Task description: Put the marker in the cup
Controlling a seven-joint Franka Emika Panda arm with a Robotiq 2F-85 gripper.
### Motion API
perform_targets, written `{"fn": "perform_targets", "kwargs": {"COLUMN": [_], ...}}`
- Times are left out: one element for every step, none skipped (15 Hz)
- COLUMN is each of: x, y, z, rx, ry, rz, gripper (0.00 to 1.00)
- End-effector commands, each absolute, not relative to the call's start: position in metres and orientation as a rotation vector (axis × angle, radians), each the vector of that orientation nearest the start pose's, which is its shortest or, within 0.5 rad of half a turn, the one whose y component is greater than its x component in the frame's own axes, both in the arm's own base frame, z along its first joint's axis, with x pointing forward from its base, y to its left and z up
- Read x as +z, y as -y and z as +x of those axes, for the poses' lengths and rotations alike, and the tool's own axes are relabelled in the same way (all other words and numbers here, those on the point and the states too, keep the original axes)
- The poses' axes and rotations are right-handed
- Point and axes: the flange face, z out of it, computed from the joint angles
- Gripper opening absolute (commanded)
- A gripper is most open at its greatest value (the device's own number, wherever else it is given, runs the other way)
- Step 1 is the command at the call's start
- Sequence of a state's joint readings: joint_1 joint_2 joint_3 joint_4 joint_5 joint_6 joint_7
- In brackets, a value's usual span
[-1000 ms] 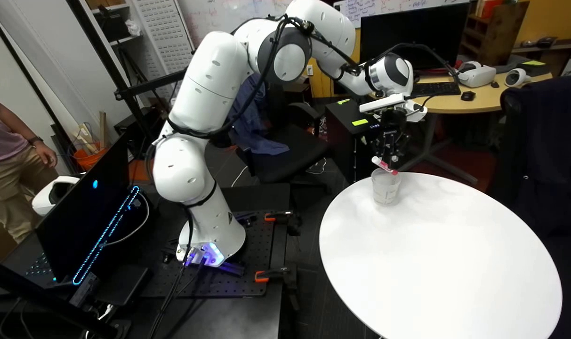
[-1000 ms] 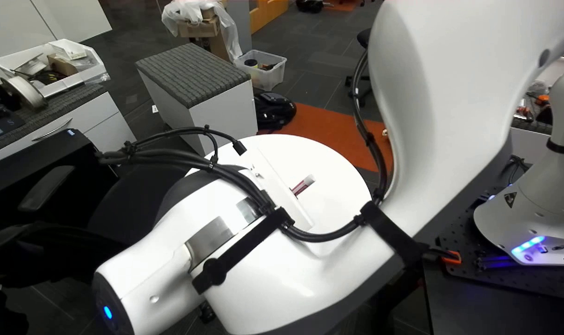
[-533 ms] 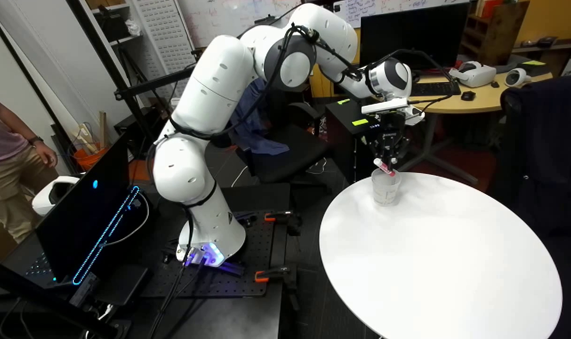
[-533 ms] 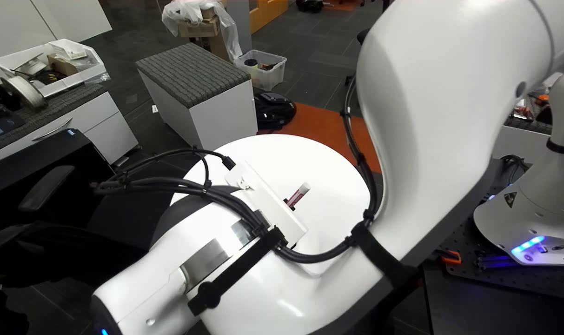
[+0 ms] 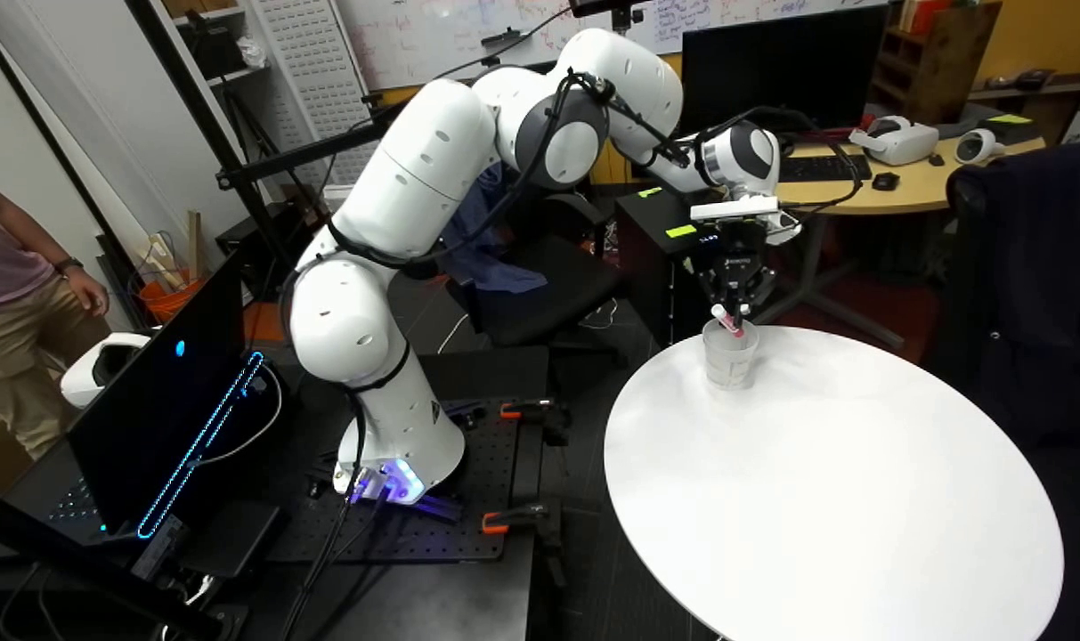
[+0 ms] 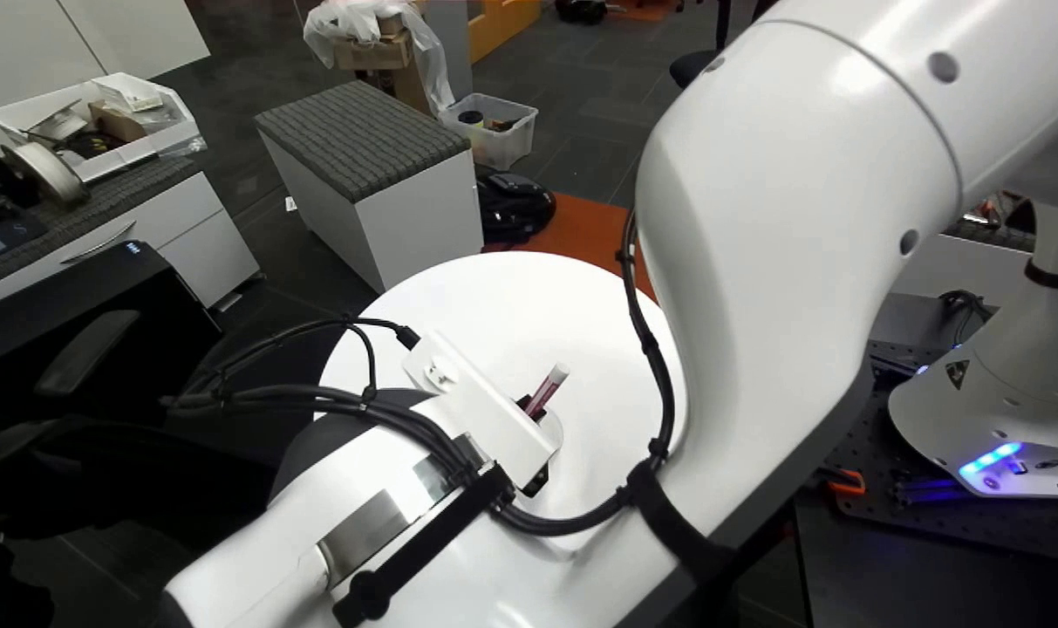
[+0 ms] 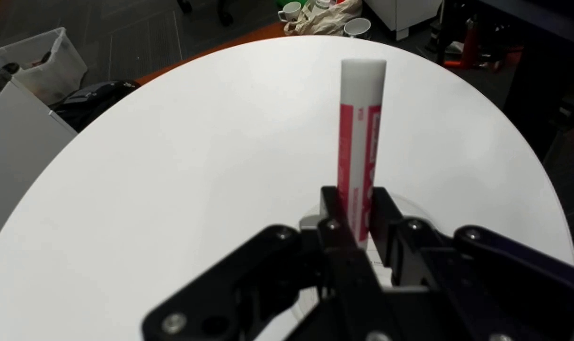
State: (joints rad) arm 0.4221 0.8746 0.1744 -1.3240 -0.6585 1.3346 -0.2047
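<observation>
The marker [image 7: 360,132] is red and white with a pale end up. My gripper [image 7: 355,210] is shut on it near its lower part, one finger on each side. In an exterior view the marker [image 5: 724,318] is tilted, its red lower end over the mouth of the see-through cup [image 5: 728,365]. I cannot tell how far that end is below the rim. The cup stands upright near the edge of the round white table [image 5: 833,481]. In the wrist view the cup's rim [image 7: 415,203] shows faintly, mostly hidden behind the fingers. The marker also shows beside the wrist [image 6: 546,391].
A black cabinet [image 5: 660,240] and a desk [image 5: 860,191] with a monitor stand behind the table. A dark draped chair [image 5: 1020,294] is beside it. The cup is close to the table's edge. Cables [image 6: 302,397] loop along the arm.
My gripper has come down with the marker over the last second, and the marker stands steeper. Its lower end is now lower at the cup's mouth. The cup has not moved.
</observation>
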Motion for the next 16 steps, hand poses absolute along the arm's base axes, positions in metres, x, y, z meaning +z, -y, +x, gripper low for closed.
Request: {"fn": "perform_targets", "kwargs": {"x": [0.191,0.188,0.186,0.183,0.18,0.178,0.176,0.175,0.175,0.174,0.174,0.175,0.177,0.179,0.183,0.188], "y": [-0.285,-0.286,-0.287,-0.288,-0.288,-0.289,-0.29,-0.291,-0.292,-0.292,-0.292,-0.292,-0.292,-0.292,-0.291,-0.289], "z": [0.592,0.592,0.592,0.592,0.592,0.592,0.592,0.592,0.592,0.593,0.594,0.594,0.595,0.596,0.596,0.597], "rx": [-0.964,-0.977,-0.989,-1.004,-1.015,-1.023,-1.032,-1.039,-1.042,-1.044,-1.043,-1.042,-1.039,-1.035,-1.03,-1.025], "ry": [-1.067,-1.066,-1.061,-1.06,-1.055,-1.047,-1.045,-1.039,-1.035,-1.029,-1.021,-1.012,-1.003,-0.993,-0.981,-0.969], "rz": [2.078,2.084,2.09,2.094,2.098,2.103,2.106,2.112,2.117,2.122,2.126,2.131,2.135,2.139,2.143,2.149], "gripper": [0.05,0.05,0.05,0.05,0.05,0.45,0.46,0.51,0.59,0.66,0.75,0.81,0.9,0.96,0.99,1.0]}}
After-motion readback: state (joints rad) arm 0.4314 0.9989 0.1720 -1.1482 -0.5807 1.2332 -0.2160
